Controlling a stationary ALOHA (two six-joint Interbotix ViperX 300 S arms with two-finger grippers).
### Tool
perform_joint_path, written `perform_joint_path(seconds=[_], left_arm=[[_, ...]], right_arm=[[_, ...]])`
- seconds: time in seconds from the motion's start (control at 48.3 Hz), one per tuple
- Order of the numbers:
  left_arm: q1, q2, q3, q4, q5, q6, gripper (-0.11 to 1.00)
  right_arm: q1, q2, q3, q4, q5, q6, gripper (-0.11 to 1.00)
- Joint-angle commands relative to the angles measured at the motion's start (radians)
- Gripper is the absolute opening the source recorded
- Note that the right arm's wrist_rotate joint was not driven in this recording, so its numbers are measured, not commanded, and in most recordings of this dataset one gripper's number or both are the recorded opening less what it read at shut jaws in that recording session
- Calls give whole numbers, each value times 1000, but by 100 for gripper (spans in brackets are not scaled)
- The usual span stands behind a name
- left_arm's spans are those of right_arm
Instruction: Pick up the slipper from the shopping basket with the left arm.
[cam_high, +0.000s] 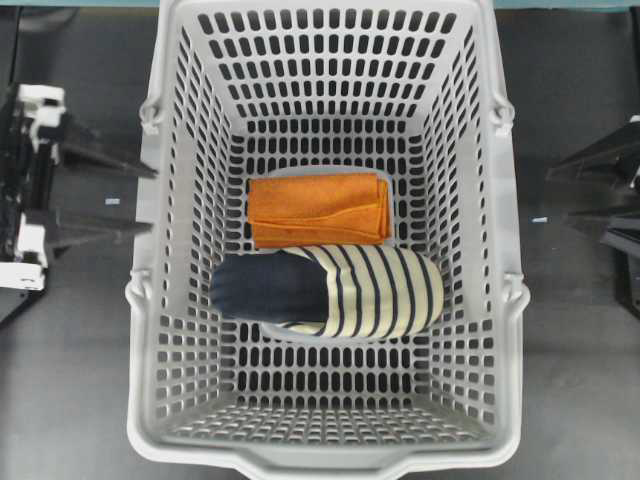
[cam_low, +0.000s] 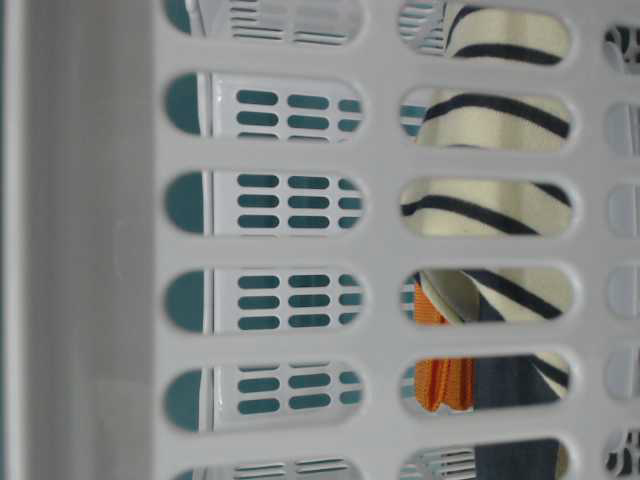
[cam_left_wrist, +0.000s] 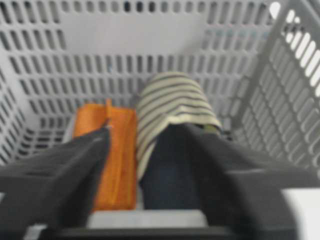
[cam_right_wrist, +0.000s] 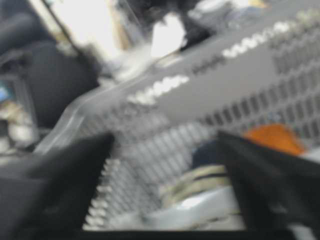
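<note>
The cream slipper (cam_high: 370, 292) with navy stripes lies sole down on the floor of the grey shopping basket (cam_high: 505, 200), its dark navy opening toward the left. My left gripper (cam_high: 142, 200) is open and empty, just outside the basket's left wall. In the left wrist view its open gripper (cam_left_wrist: 147, 132) frames the slipper (cam_left_wrist: 170, 105) beyond the rim. My right gripper (cam_high: 560, 195) is open and empty outside the right wall. In the right wrist view this gripper (cam_right_wrist: 165, 137) faces the basket wall, with the slipper (cam_right_wrist: 205, 180) seen through it. The slipper (cam_low: 490, 205) also shows through the slots at table level.
A folded orange cloth (cam_high: 318, 208) lies on the basket floor, touching the slipper's far side. It also shows in the left wrist view (cam_left_wrist: 117, 160), the right wrist view (cam_right_wrist: 272, 137) and at table level (cam_low: 440, 385). The basket's walls are tall, with a thick rim.
</note>
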Motion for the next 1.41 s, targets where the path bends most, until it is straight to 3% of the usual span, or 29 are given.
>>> perform_joint_path(seconds=[0.0,0.062,0.186,0.249,0.332,0.373,0.477,0.663,1.036,1.388], left_arm=[[-15,81,-120,3,64,-2,75],[-20,146,-181,3,103,0,83],[-35,284,-293,3,156,8,79],[-43,339,-331,3,166,8,79],[-48,396,-367,5,170,3,79],[-51,419,-380,3,170,-6,79],[-64,466,-419,3,172,-9,79],[-84,577,-517,3,218,-2,79],[-91,787,-698,3,505,-6,79],[-123,968,-854,3,709,-54,90]], right_arm=[[-3,-12,-28,9,5,0,80],[-3,-25,-31,9,0,2,82],[-3,-38,-38,-15,-11,0,80],[-2,-37,-38,-83,9,0,79],[6,-38,-46,-218,104,2,78],[9,-41,-55,-239,160,2,77],[-2,-52,-63,-239,239,2,76],[-2,-109,-26,-241,206,2,76],[6,-133,25,-216,118,0,76],[6,-137,41,-216,117,0,76]])
